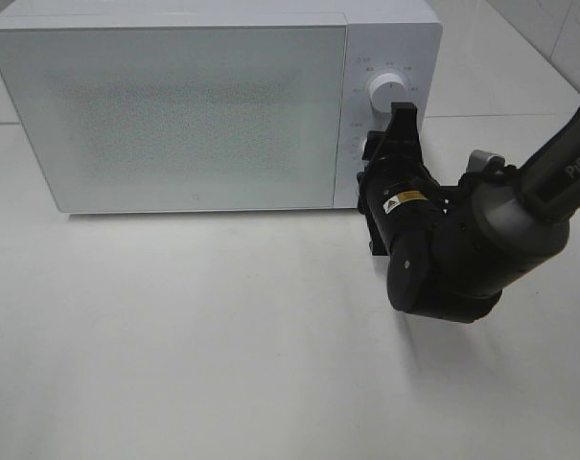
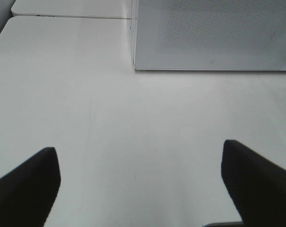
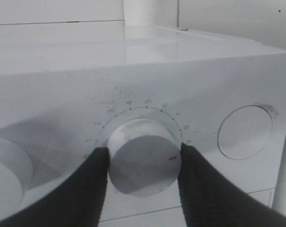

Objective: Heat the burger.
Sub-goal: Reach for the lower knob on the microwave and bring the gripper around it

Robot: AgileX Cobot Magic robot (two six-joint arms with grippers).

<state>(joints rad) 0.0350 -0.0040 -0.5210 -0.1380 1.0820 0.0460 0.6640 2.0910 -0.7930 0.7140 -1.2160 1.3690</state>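
Right pincer (image 3: pixel 143 158) clamped on the microwave's (image 1: pixel 385 38) numbered dial (image 3: pixel 140 142).
Left pincer (image 2: pixel 140 184) hangs spread apart over the bench (image 2: pixel 109 123); the microwave door (image 1: pixel 174 115) is shut, and where the burger is cannot be told.

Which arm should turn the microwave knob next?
Right. The right pincer grips the numbered knob from both sides. The left pincer hangs open over the table, facing the microwave door, far from that knob.
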